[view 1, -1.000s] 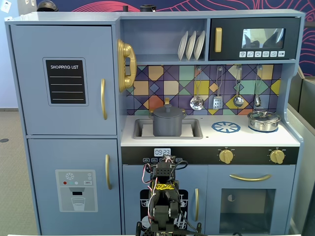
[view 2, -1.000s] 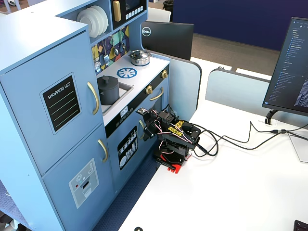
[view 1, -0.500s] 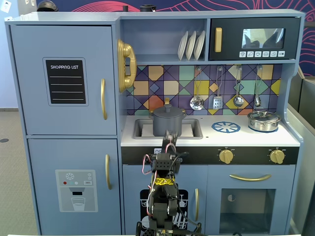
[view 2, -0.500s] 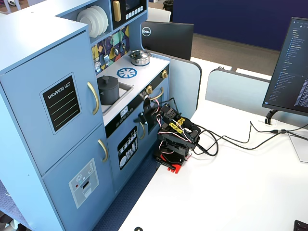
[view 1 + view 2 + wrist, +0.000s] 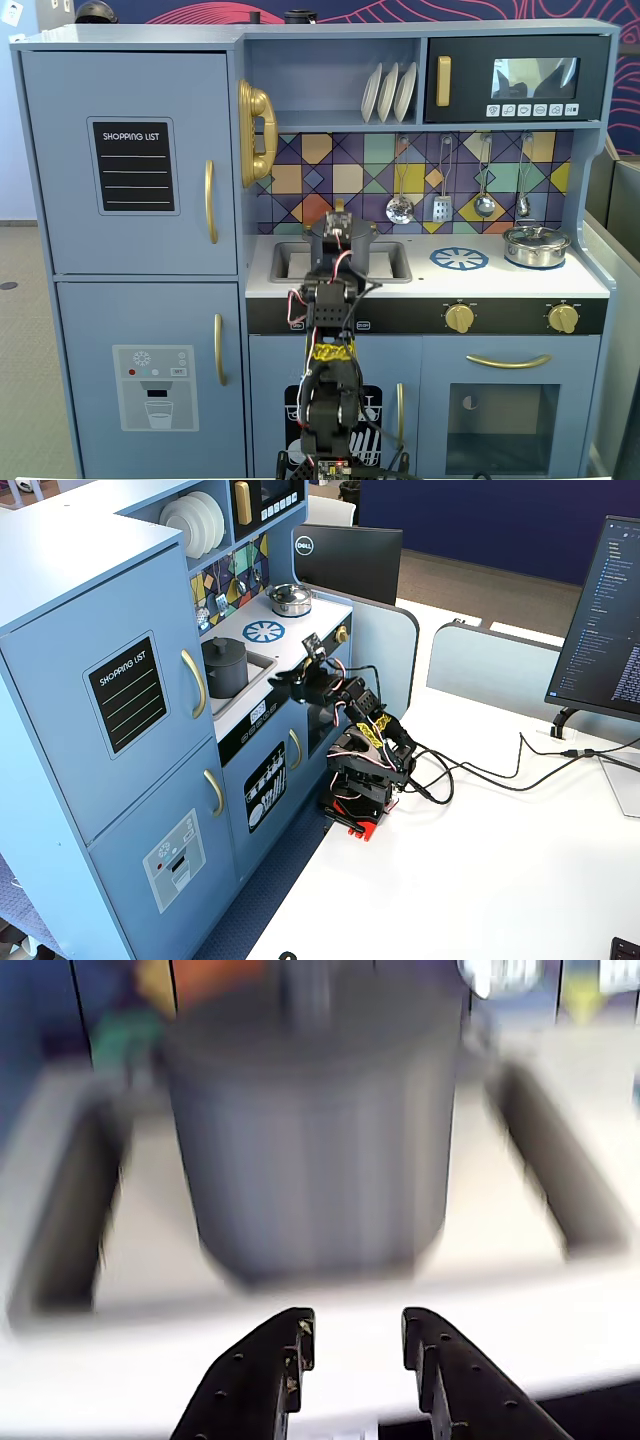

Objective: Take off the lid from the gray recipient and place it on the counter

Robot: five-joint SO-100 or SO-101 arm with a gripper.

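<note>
Right now the gray recipient [image 5: 315,1150] stands inside the sink recess of the counter [image 5: 500,280], filling the middle of the wrist view, with the lid [image 5: 310,1025] sitting on its top, its knob rising at the upper edge of that blurred picture. In that view the claw [image 5: 355,1335] enters from the bottom edge, its 2 fingers [image 5: 265,1370] apart with open space between them and nothing held. It sits on the near side of the pot, lower than the lid and short of the pot's wall, over the pale front lip of the surface; the pot lies straight ahead, centred on the gap between the fingers.

In a fixed view from the front, the arm stands before the toy kitchen and hides most of the pot [image 5: 322,240], which shows just behind the arm's top, left of the blue-and-white burner mark [image 5: 459,259]. A shiny silver pot [image 5: 536,245] rests far to the right on the same surface, well apart from the claw.

In a fixed view from the side, the dark pot [image 5: 225,668] sits in the sink with its lid [image 5: 223,643] closed on it, and the claw [image 5: 283,683] hangs just beside the counter's front edge, near the pot but not touching it.
</note>
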